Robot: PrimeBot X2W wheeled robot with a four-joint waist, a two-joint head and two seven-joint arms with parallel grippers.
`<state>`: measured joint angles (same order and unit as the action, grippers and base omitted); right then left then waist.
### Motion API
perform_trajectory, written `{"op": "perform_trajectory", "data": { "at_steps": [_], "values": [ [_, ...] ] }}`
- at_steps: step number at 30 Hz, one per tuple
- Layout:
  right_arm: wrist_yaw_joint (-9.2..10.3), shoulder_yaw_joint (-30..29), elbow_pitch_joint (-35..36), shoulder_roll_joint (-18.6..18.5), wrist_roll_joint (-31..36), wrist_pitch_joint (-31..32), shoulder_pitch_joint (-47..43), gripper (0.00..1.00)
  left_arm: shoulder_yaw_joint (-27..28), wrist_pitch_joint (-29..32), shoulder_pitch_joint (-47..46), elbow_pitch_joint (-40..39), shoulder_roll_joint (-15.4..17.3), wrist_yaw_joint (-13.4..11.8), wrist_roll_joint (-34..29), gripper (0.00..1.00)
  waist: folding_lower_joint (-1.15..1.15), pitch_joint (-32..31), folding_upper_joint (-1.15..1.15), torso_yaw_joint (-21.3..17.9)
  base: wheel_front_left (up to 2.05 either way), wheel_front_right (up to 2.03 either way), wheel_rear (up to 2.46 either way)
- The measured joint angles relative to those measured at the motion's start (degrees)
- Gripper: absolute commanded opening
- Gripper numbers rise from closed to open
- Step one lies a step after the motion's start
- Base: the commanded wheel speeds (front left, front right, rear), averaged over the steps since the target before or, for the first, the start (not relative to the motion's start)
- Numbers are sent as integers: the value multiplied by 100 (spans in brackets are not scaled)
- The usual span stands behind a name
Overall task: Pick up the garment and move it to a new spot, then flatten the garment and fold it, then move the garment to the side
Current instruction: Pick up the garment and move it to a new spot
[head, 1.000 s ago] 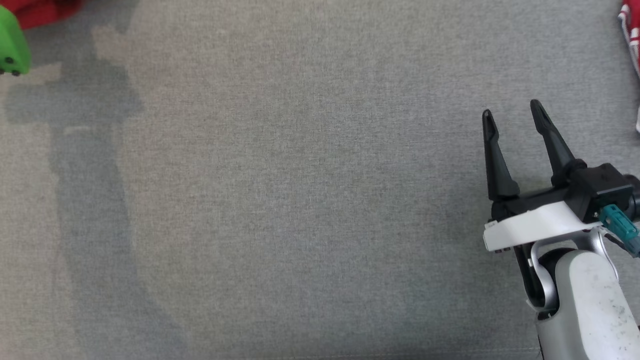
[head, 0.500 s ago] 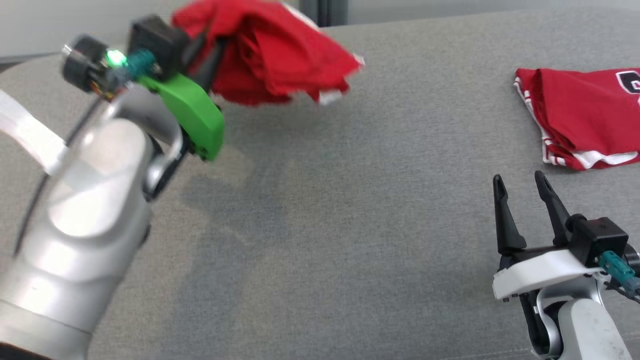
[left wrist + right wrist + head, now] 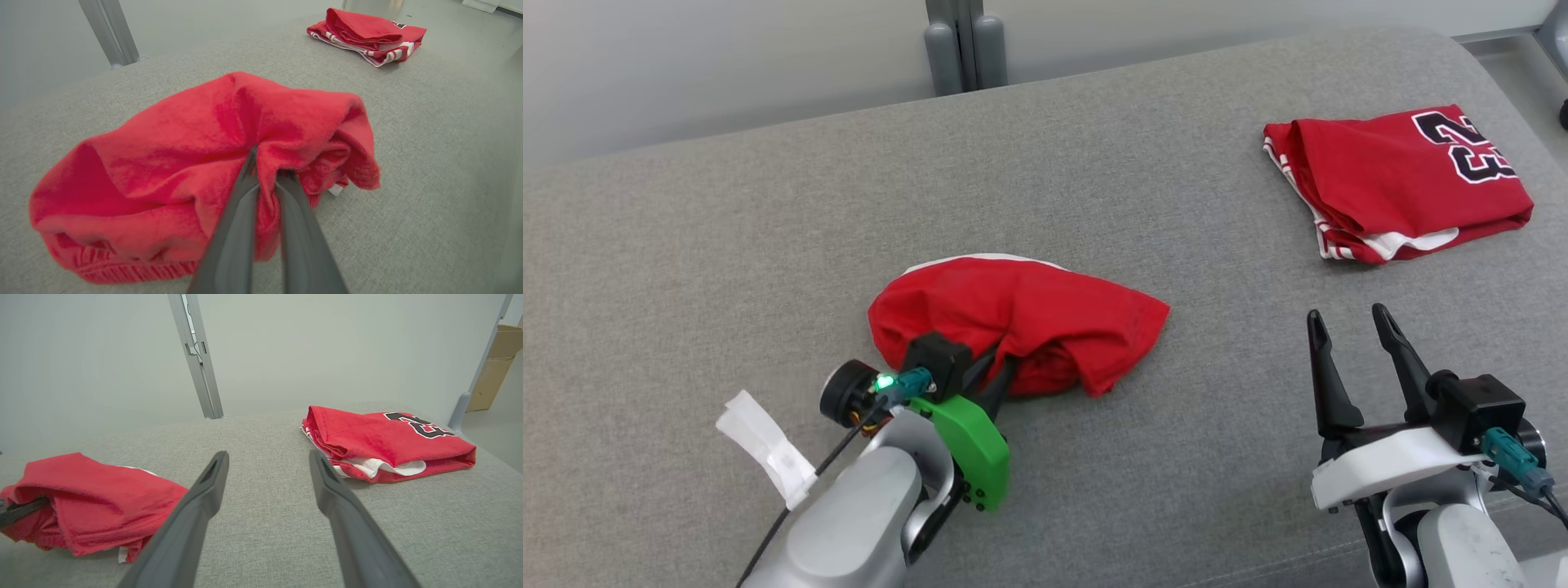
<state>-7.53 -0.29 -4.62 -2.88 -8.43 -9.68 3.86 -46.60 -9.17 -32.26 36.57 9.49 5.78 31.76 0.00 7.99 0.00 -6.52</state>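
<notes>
A: Why does the left claw [image 3: 265, 165] stand so low at the red garment [image 3: 1021, 314]?

B: Its two fingers are pressed together on a fold of the cloth, at the garment's near side. The garment rests in a crumpled heap on the grey table [image 3: 727, 245], about the middle, a little toward the left edge and the near edge. This seems to be the new spot, because there is bare table all around for spreading it flat.

A: And the right claw [image 3: 1347, 314]?

B: Its fingers stand apart and hold nothing. It is by the near right corner, well apart from the garment. Probably it waits to take a second hem for the flattening.

A: What is the other red thing?

B: A folded jersey [image 3: 1388, 180] with a black number, near the far right corner. It looks finished and put aside.

A: What differs from half a second before?

B: Then the garment hung in the air from the left claw, off the table. Now it lies on the table, and the grip is the same. The head camera has also moved, so the whole picture has shifted. The right claw is as wide as before.
</notes>
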Motion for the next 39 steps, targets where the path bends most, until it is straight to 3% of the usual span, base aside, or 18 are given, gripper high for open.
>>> {"op": "perform_trajectory", "data": {
  "at_steps": [2, 3, 4, 5, 11, 18, 25, 33, 39],
  "values": [
    [0, 15, -29, 1, 1, 0, 2, 100, -26, -90, 93, 97, -87, -18, 9, 0, 0, 22, 0, 4, 0, 0, 0],
    [0, 22, -43, 1, 1, 0, 3, 100, -30, -152, 120, 127, -122, -34, 22, 25, 0, 24, 0, 17, 0, 0, 0],
    [0, 26, -57, 1, 1, -1, 4, 100, -32, -216, 122, 137, -138, -62, 18, 89, 0, 20, 0, 32, 0, 0, 0],
    [0, 37, -71, 1, 2, -1, 4, 100, -20, -285, 122, 146, -158, -96, 0, 100, 0, 10, 0, 54, 0, 0, 0],
    [0, 43, -126, 3, 43, -4, 30, 100, 113, -492, 177, -51, -225, -209, 0, 100, 0, -101, 0, 190, 0, 0, 0],
    [0, -63, -181, 2, 68, 0, 20, 100, 530, -560, 495, -650, 105, -535, 47, 100, 0, -345, 0, 356, 0, 0, 0],
    [0, -136, -285, 3, 108, 2, -77, 100, 1098, -587, 1278, -1259, 378, -931, 309, 100, 0, -624, 0, 519, 0, 0, 0],
    [0, -87, -438, 5, 37, -54, -231, 100, 1987, -594, 2311, -1927, 467, -1287, 363, 100, 0, -795, 0, 688, 0, 0, 0],
    [0, -51, -608, 4, -71, -176, -270, 100, 2583, -595, 2950, -2242, 369, -1343, 180, 100, 0, -823, 0, 759, 0, 0, 0]
  ]
}}
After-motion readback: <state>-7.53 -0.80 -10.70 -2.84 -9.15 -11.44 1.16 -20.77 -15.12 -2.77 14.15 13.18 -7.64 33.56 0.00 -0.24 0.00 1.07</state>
